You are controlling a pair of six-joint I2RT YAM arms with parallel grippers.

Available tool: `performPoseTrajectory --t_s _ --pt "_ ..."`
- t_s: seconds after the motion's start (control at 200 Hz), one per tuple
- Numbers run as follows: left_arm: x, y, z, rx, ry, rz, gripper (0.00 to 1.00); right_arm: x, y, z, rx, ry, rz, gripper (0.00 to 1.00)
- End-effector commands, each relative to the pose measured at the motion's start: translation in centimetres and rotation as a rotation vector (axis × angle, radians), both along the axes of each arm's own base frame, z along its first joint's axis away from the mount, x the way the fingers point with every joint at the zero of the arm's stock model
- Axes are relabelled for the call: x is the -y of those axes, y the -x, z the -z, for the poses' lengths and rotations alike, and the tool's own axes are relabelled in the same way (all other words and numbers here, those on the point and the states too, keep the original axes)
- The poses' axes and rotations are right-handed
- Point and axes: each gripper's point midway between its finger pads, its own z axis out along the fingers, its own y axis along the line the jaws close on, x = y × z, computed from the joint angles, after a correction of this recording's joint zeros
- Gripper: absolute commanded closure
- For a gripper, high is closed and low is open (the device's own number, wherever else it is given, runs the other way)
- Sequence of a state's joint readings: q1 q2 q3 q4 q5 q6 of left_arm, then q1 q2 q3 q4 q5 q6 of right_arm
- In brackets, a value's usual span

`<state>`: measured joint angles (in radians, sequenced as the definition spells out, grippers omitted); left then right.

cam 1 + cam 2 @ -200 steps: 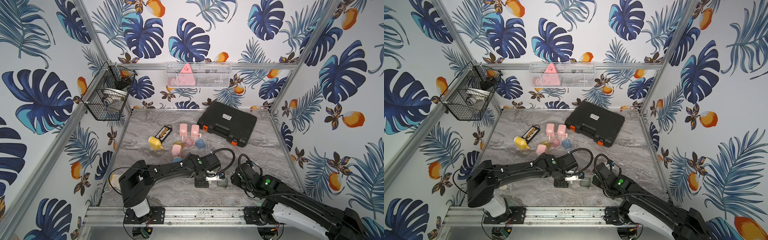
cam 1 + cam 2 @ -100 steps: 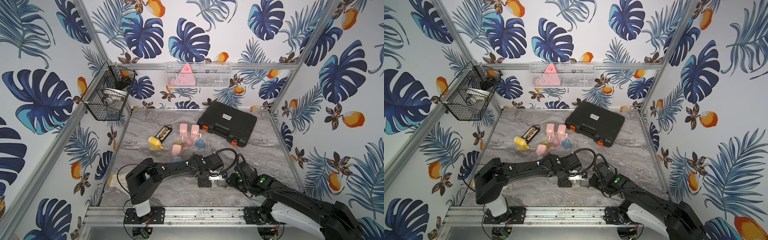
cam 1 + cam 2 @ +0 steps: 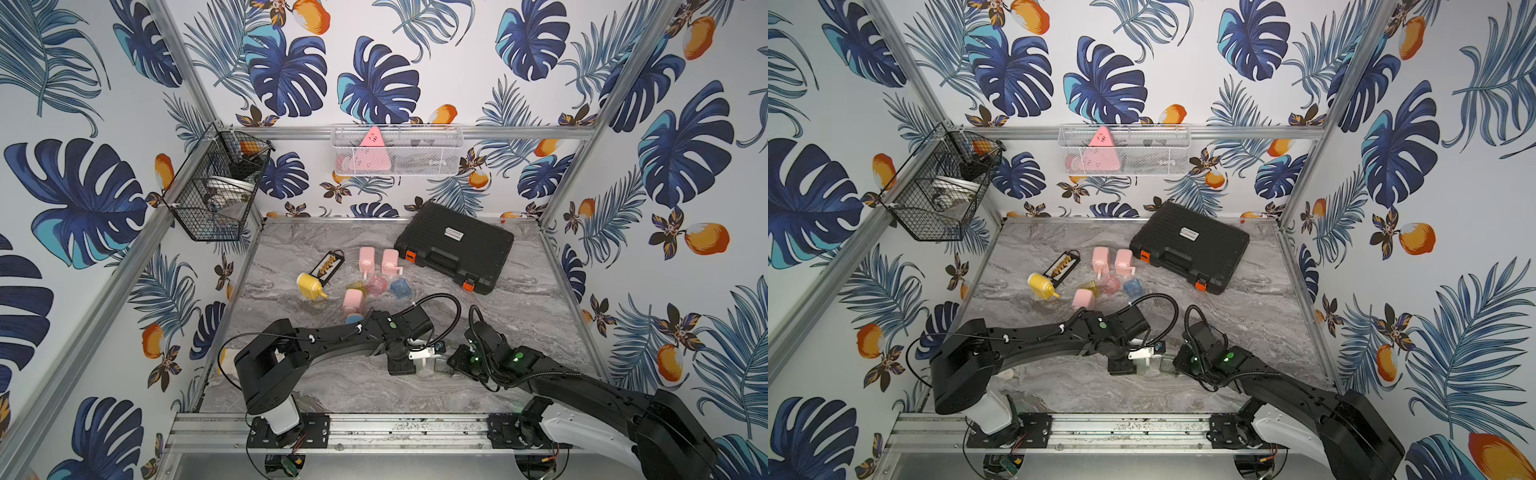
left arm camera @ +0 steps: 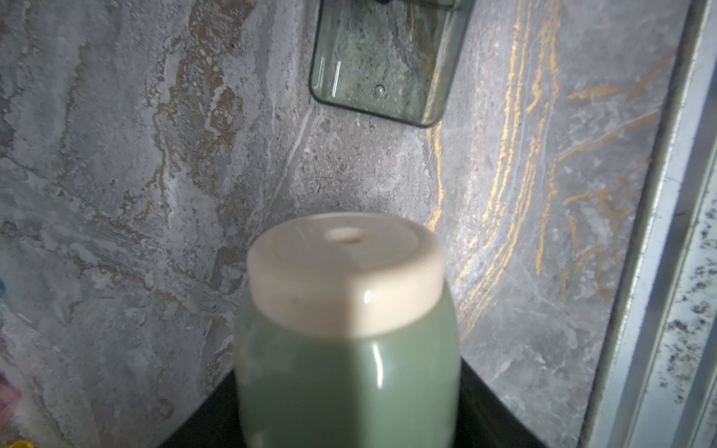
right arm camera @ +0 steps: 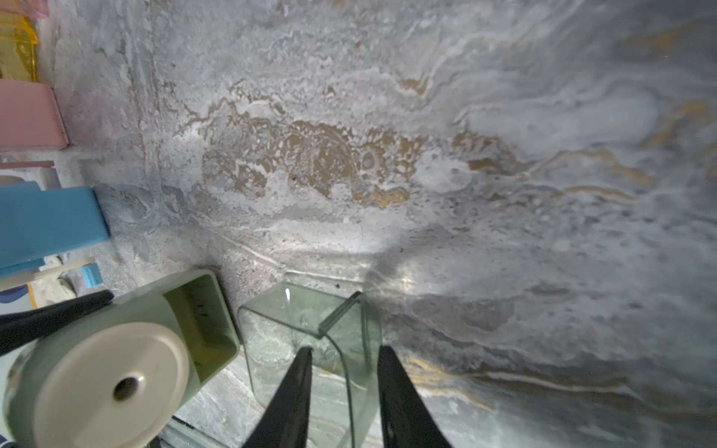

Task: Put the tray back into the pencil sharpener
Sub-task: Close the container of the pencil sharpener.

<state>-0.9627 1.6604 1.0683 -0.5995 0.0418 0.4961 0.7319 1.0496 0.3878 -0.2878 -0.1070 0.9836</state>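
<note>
The pencil sharpener (image 4: 349, 329) is green with a cream end cap. It lies near the table's front, in both top views (image 3: 424, 360) (image 3: 1145, 358), and my left gripper (image 3: 415, 360) is shut on its body. Its empty slot (image 5: 201, 322) faces the tray. The tray (image 5: 295, 322) is a clear greenish box on the marble (image 3: 441, 366) (image 3: 1168, 365), a small gap to the right of the sharpener (image 5: 104, 372). My right gripper (image 5: 343, 353) is open astride the tray's far end wall, with one finger inside and one outside. The left wrist view shows the tray (image 4: 380, 66) beyond the cap.
A black case (image 3: 455, 253) lies at the back right. Pink sharpeners (image 3: 368, 259), a yellow one (image 3: 309, 286) and small coloured trays (image 3: 401, 286) sit mid-table behind the arms. A blue block (image 5: 46, 221) lies close to the sharpener. Wire baskets (image 3: 216, 187) (image 3: 397, 151) hang on the walls.
My right gripper has moved left up to the tray and its jaws have narrowed around the tray's end. The left gripper with the sharpener has shifted slightly.
</note>
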Motion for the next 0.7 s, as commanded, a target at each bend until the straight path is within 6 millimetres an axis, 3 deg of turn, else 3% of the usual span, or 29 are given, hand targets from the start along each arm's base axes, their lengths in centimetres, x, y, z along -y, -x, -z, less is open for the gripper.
performPoseTrajectory --t_s 0.0,0.696 --pt "0.8 -0.1 -0.2 0.004 0.05 0.007 0.36 -1.3 -0.4 -0.5 0.012 -0.042 -0.041 0.71" --pt "0.7 0.9 1.2 0.001 0.075 0.096 0.42 -4.2 -1.2 -0.1 -0.007 -0.106 -0.127 0.76"
